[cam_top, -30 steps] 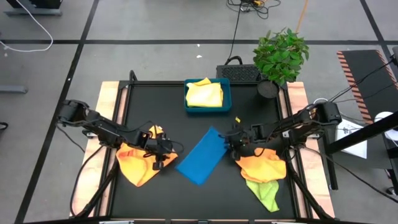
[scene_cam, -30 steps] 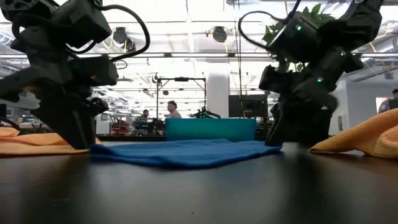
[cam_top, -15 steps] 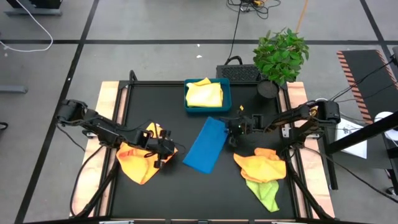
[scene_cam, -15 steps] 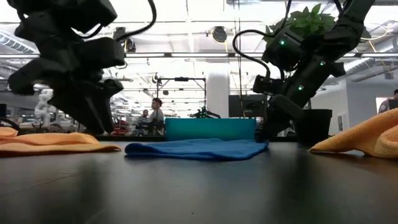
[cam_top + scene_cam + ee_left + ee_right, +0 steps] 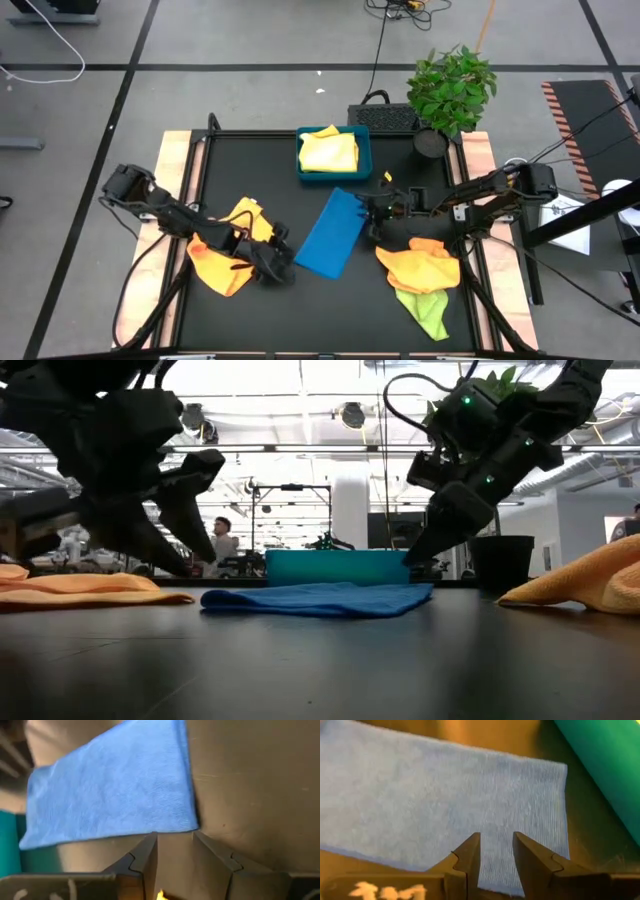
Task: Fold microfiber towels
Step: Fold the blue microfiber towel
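The left gripper point(image 5: 283, 271) hovers just off the near corner of the folded blue towel point(image 5: 330, 232), fingers narrowly parted and empty. The right gripper point(image 5: 371, 213) hangs over the towel's far end, also slightly parted, holding nothing. The towel is a soft ribbed rectangle. Beyond it, the rigid blue tray point(image 5: 363, 160) holds a pale yellow towel point(image 5: 328, 152), its folds hard to read.

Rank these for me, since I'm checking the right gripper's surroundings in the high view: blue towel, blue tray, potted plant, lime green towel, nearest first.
From the right gripper:
1. Blue towel, right beside it, toward the table's middle.
2. Blue tray, at the table's far edge.
3. Lime green towel, at the near edge, and potted plant, at the far right corner: too close to call.
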Controlling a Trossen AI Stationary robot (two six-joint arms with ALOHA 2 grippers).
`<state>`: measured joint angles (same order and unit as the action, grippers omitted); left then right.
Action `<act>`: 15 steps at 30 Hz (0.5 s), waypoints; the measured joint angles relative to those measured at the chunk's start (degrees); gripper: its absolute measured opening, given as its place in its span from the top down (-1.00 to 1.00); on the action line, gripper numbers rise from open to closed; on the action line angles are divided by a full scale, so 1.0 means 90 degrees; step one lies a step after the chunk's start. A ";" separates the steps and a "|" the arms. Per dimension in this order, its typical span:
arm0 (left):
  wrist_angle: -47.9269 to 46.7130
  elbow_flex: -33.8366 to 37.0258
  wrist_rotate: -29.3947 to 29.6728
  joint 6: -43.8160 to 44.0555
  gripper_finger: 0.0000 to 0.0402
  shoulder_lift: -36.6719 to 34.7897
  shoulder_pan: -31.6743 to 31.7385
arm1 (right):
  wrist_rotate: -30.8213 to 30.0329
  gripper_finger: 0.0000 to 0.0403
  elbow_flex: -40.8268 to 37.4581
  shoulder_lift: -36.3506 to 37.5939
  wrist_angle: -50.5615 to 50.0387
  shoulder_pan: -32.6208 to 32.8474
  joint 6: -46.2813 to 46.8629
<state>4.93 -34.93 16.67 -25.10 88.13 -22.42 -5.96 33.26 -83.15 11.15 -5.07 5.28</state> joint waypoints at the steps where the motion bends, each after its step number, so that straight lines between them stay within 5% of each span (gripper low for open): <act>1: -0.0002 -0.0053 0.0005 -0.0088 0.37 0.0092 -0.0030 | 0.0002 0.48 0.0000 0.0001 0.0088 0.0009 0.0000; 15: -0.0801 -0.0953 0.0260 -0.1689 0.36 0.1245 -0.0100 | 0.0013 0.48 0.0000 0.0004 0.0264 0.0069 0.0124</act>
<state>-2.28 -43.50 19.00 -40.30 99.34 -23.32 -5.84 33.26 -83.11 13.53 -4.46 6.39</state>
